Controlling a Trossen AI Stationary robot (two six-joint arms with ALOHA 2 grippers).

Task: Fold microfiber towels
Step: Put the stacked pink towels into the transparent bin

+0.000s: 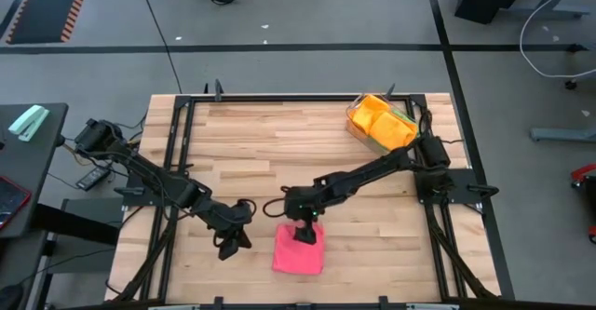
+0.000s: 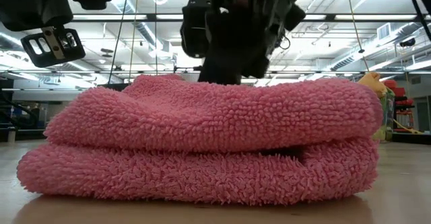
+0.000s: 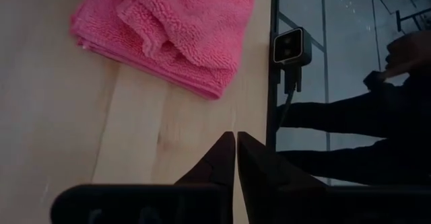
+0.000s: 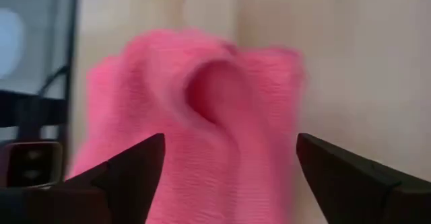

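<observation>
A pink microfiber towel (image 1: 298, 250) lies folded over on the wooden table near its front edge; the low view shows it as two thick layers (image 2: 202, 136). My right gripper (image 1: 305, 234) is open over the towel's far part, and its two fingers stand wide apart above the pink cloth (image 4: 222, 116) in the right wrist view. My left gripper (image 1: 231, 245) is shut and hangs over bare wood to the left of the towel (image 3: 168, 29), with nothing between its fingers (image 3: 235, 143). My right gripper comes at the pink towel's far part (image 4: 215, 96) from above, slanting down, with one finger (image 4: 145, 160) on either side of a raised fold. I cannot tell whether the fingertips touch the cloth.
A clear tray (image 1: 354, 124) holding orange and yellow towels (image 1: 384, 124) stands at the far right corner. A small camera (image 3: 291, 46) is mounted on the table's front edge beside the towel. Black frame rails (image 1: 177, 161) run along the table's sides. Bare wood lies between the towel and the tray.
</observation>
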